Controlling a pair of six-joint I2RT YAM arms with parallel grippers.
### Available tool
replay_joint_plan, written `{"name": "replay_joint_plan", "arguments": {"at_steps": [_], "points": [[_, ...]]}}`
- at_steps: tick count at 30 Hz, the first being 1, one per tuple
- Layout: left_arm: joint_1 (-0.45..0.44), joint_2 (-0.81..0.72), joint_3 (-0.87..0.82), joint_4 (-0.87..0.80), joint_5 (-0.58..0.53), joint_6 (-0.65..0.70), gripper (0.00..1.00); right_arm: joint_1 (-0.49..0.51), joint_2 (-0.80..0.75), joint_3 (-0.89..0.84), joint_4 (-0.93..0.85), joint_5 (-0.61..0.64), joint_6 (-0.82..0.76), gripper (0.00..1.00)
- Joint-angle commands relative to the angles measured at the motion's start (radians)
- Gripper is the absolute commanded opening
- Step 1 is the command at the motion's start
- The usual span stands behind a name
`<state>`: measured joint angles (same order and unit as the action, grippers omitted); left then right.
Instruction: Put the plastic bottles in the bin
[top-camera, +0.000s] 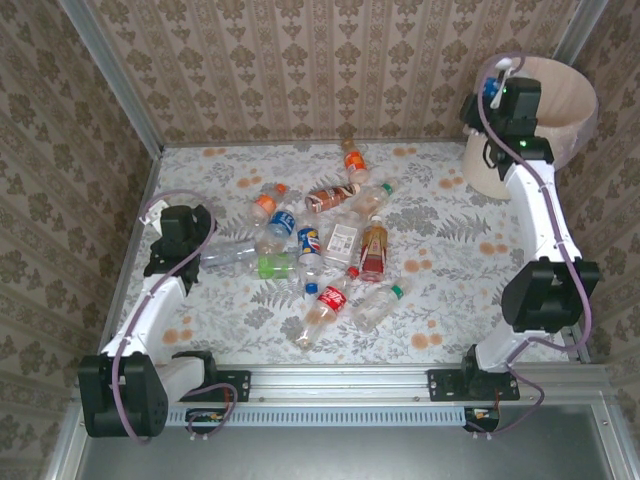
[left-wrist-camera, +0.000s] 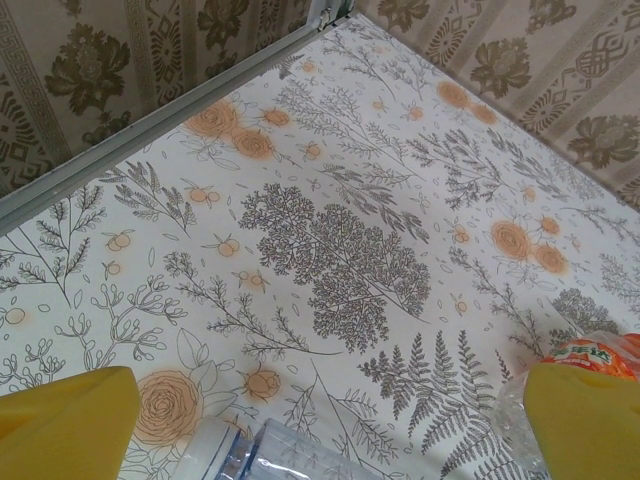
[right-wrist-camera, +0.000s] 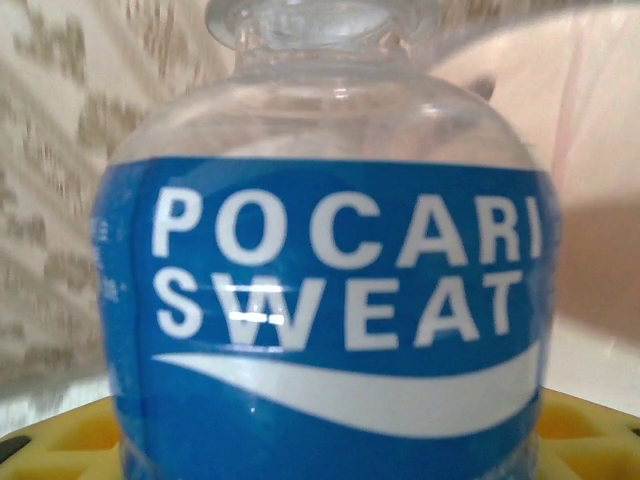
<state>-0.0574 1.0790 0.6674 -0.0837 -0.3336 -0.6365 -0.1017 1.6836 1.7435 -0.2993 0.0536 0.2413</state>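
Pocari bottle (right-wrist-camera: 330, 300): gripped in your right gripper (top-camera: 496, 98), neck up.
Bin (top-camera: 562, 92): right there, you're at its left rim, mouth just to the right.
Left gripper (left-wrist-camera: 325, 415): wide open, empty, hovering beside the pile (top-camera: 310, 243) mid-table.

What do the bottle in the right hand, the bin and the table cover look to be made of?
Blue-labelled bottle: clear glossy plastic, apparently; you can see through its shoulder, and it carries bright highlights. Bin: smooth, matte cream-white wall with no weave or seams, so likely plastic, though that is not certain. Table cover: flat, matte floral print; cloth or vinyl, can't tell.
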Motion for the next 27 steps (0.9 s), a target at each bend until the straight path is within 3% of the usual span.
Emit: {"name": "replay_joint_plan", "arguments": {"at_steps": [1, 10, 21, 27], "points": [[0.004, -0.030, 0.009, -0.024, -0.004, -0.024, 1.00, -0.013, 0.097, 0.100, 0.093, 0.053, 0.046, 0.56], [0.005, -0.033, 0.011, -0.033, -0.007, -0.027, 1.00, -0.048, 0.231, 0.258, 0.200, 0.243, 0.061, 0.58], [0.002, -0.027, 0.002, -0.033, -0.005, -0.043, 1.00, -0.105, 0.431, 0.556, -0.077, 0.221, 0.034, 0.60], [0.002, -0.019, 0.001, -0.037, -0.004, -0.043, 1.00, -0.096, 0.459, 0.607, -0.128, 0.201, -0.040, 0.62]]}}
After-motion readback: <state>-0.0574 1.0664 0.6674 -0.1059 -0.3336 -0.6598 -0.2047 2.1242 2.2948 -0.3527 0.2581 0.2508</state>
